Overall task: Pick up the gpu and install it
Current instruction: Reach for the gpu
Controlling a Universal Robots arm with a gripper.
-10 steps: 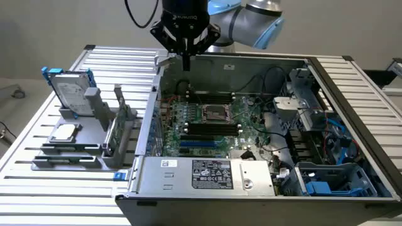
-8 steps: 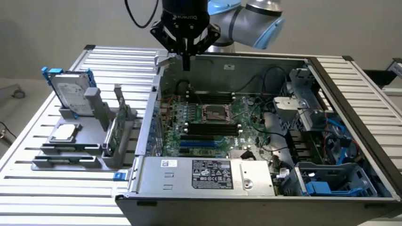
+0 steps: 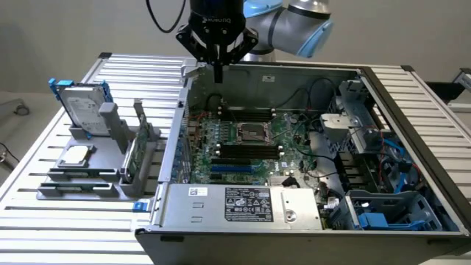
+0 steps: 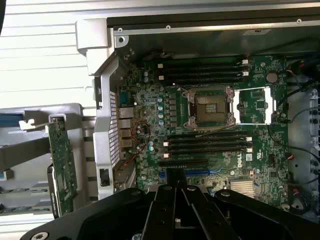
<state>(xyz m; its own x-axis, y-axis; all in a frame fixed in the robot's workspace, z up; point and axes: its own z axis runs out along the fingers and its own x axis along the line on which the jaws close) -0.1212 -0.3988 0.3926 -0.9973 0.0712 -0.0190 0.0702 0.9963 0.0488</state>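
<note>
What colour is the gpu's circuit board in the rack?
Green. The gpu shows it best in the wrist view, standing outside the case.

- Soft, even light falls on the computer case (image 3: 176, 212); shadows around it are faint.
- The slatted table (image 3: 44, 232) beside the case is bright, and it washes out to near white in the wrist view (image 4: 40, 60).
- The motherboard (image 4: 215, 150) inside the case is dimmer.
- The black gripper (image 4: 175, 175) above the case is a dark mass.

Ribbed bare metal table (image 3: 74, 232), matt black tool (image 3: 218, 77).
</note>
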